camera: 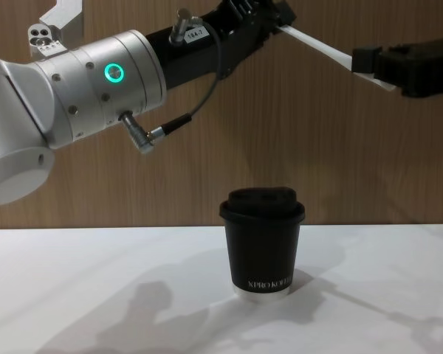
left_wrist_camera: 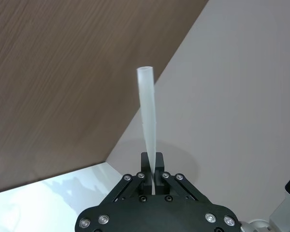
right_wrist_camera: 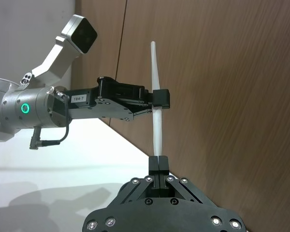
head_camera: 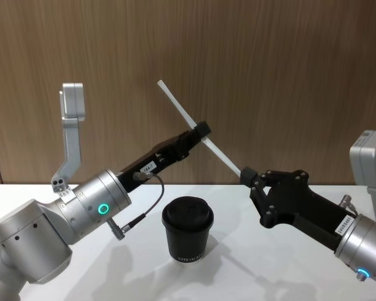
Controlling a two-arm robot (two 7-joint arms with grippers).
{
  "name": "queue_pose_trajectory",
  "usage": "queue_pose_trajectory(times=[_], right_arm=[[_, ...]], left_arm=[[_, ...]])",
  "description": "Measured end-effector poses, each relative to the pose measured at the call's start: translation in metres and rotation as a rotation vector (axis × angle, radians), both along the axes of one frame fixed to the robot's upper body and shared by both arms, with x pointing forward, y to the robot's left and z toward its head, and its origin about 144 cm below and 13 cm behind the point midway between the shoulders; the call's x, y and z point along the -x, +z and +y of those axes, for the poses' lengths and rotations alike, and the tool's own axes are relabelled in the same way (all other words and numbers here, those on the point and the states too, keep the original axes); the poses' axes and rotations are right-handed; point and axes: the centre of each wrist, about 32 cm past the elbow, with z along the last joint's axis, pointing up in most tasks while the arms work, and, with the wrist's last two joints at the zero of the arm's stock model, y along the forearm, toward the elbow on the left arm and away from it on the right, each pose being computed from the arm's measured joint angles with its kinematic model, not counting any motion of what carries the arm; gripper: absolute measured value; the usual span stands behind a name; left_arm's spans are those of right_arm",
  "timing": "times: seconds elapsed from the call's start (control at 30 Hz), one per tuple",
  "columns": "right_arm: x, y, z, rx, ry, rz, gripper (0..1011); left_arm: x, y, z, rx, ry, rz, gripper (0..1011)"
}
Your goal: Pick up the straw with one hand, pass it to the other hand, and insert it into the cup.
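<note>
Both grippers are clenched on the thin white straw (head_camera: 177,101), which slants in the air above the white desk (head_camera: 244,269). The left gripper (head_camera: 202,130) pinches it about midway and covers a short stretch, while the right gripper (head_camera: 245,173) hides its lower tip. Below and between them the black domed-lid paper cup (head_camera: 187,229) stands forward of the desk's rear edge, before a wood-grain wall (head_camera: 269,63); its white lettering is hard to read.

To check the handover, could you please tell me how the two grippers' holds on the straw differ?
The left gripper clamps the straw near its middle; the right gripper pinches its lower end. The left sits higher, the right lower. Both are shut on it.
</note>
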Motion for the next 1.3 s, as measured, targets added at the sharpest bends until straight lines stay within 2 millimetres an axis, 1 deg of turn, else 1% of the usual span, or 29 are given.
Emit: queue_pose_trajectory(times=[0.2,0.43,0.53,0.7,0.8,0.87,0.9,0.93,0.97,1.0,1.07,1.1,1.2,1.23,1.3], right_arm=[[0.0000,0.0000,0.0000,0.000,0.000,0.000,4],[0.0000,0.0000,0.0000,0.000,0.000,0.000,10],[0.0000,0.0000,0.0000,0.000,0.000,0.000,82],[0.0000,0.0000,0.0000,0.000,0.000,0.000,240],[0.0000,0.0000,0.0000,0.000,0.000,0.000,296],[0.0000,0.0000,0.0000,0.000,0.000,0.000,399],[0.0000,0.0000,0.0000,0.000,0.000,0.000,399],[0.0000,0.0000,0.0000,0.000,0.000,0.000,459],[0.0000,0.0000,0.0000,0.000,0.000,0.000,479],[0.0000,0.0000,0.0000,0.000,0.000,0.000,520],[0.0000,0.0000,0.0000,0.000,0.000,0.000,551],[0.0000,0.0000,0.0000,0.000,0.000,0.000,619],[0.0000,0.0000,0.0000,0.000,0.000,0.000,693],[0.0000,0.0000,0.0000,0.000,0.000,0.000,738],[0.0000,0.0000,0.0000,0.000,0.000,0.000,776]], left_arm=[[0.0000,0.0000,0.0000,0.000,0.000,0.000,5],[0.0000,0.0001,0.0002,0.000,0.001,0.000,3],[-0.0001,0.0001,0.0005,0.000,0.002,0.000,4],[-0.0001,0.0001,0.0005,0.000,0.002,0.000,4],[-0.0001,0.0001,0.0005,0.000,0.002,0.000,3],[-0.0001,0.0000,0.0004,0.000,0.002,0.000,4],[0.0000,0.0000,0.0004,0.000,0.002,0.000,3],[0.0000,0.0000,0.0003,0.000,0.001,0.000,4],[0.0000,0.0000,0.0003,0.000,0.001,0.000,4],[0.0000,0.0000,0.0002,0.000,0.001,0.000,4],[0.0000,0.0000,0.0002,0.000,0.001,0.000,4],[0.0000,0.0000,0.0002,0.000,0.001,0.000,4],[0.0002,0.0001,-0.0001,-0.001,0.000,0.000,4],[0.0002,0.0002,-0.0002,-0.002,0.000,-0.001,4],[0.0007,0.0006,0.0004,-0.009,0.002,-0.003,4]])
